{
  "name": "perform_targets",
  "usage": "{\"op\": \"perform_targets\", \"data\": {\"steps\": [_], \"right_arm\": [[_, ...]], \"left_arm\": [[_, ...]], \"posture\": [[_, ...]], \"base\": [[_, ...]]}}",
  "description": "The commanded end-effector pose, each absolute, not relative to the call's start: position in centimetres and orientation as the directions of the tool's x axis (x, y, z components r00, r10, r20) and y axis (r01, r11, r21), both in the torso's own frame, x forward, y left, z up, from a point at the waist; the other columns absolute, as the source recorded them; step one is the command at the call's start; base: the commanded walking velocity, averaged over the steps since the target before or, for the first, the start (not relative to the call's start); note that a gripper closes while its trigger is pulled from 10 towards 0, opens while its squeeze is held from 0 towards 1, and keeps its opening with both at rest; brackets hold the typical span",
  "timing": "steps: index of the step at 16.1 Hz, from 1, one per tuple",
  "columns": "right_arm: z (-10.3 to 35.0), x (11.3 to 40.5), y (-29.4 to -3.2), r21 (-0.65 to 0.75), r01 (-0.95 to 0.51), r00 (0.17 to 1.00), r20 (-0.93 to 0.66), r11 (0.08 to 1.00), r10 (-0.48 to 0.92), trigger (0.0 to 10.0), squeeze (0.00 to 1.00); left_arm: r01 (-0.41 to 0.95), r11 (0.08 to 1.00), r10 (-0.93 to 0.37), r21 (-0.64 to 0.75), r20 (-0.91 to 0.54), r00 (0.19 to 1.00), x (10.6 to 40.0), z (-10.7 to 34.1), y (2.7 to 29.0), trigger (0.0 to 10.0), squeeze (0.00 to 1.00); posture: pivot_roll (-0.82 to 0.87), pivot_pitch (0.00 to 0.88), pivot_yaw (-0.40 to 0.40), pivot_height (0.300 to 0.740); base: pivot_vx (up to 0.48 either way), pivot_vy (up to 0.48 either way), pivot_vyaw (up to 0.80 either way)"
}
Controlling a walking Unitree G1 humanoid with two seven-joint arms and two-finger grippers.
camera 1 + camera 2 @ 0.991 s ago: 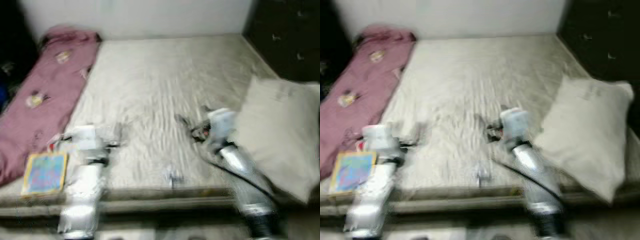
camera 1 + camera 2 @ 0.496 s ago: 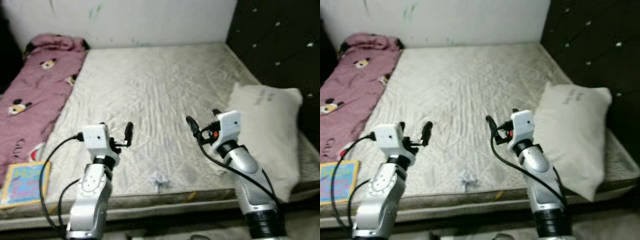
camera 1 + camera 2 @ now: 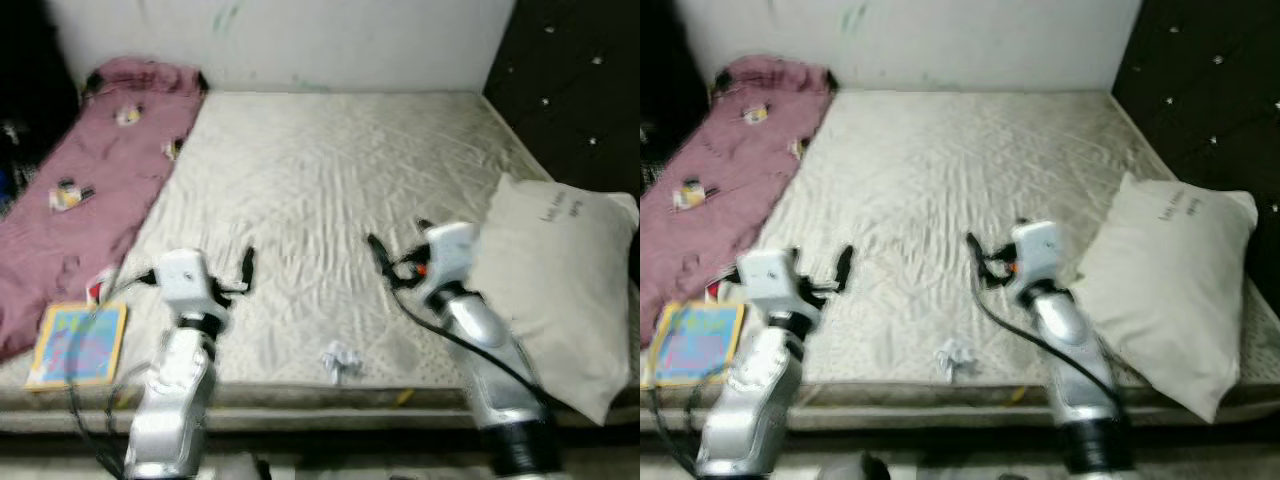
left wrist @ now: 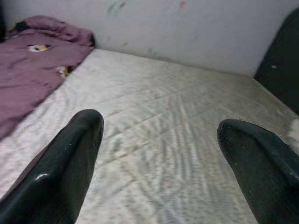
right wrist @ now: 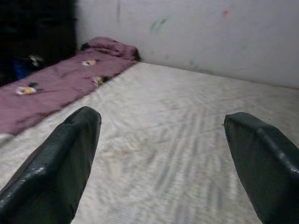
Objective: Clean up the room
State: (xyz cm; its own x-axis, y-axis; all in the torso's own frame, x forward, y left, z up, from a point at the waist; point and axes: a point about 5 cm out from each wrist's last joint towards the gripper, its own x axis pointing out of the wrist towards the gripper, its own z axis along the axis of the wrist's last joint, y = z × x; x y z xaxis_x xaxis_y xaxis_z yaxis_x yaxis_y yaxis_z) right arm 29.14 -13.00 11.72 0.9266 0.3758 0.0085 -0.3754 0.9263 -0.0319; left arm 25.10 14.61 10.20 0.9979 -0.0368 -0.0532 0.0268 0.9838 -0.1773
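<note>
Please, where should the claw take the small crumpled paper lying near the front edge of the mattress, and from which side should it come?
Take the crumpled paper across its raised middle, coming from above: it lies loose on the flat mattress, so there is no side to get under. The right claw hangs open somewhat nearer than the left claw.

Two silver jointed arms, white boxy wrist housings, left gripper [image 3: 247, 268] and right gripper [image 3: 396, 250] with long black fingers, black cables looped alongside, red marking on right wrist
</note>
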Motion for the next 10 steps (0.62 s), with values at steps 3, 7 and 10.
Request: {"op": "perform_targets", "data": {"steps": [3, 7, 10], "right_arm": [[11.71, 29.24, -13.7, -0.036, -0.356, 0.934, 0.0, 0.934, 0.357, 10.0, 0.0], [11.61, 29.23, -13.58, -0.008, -0.341, 0.94, -0.002, 0.94, 0.341, 10.0, 0.0], [11.42, 29.08, -13.73, 0.034, -0.319, 0.948, -0.012, 0.947, 0.319, 10.0, 0.0]], "left_arm": [[0.039, 0.981, -0.05, -0.192, -0.052, 0.997, 25.33, 10.38, 14.25, 10.0, 0.0], [0.005, 0.988, -0.011, -0.155, -0.038, 0.999, 25.34, 10.7, 14.69, 10.0, 0.0], [0.006, 0.987, -0.014, -0.159, -0.046, 0.999, 25.08, 10.48, 14.83, 10.0, 0.0]], "posture": [[-0.09, 0.0, 0.002, 0.74], [-0.08, 0.0, 0.006, 0.74], [-0.08, 0.0, 0.014, 0.74]], "base": [[0.0, 0.48, 0.0], [0.0, 0.12, 0.0], [0.0, 0.0, 0.0]]}}
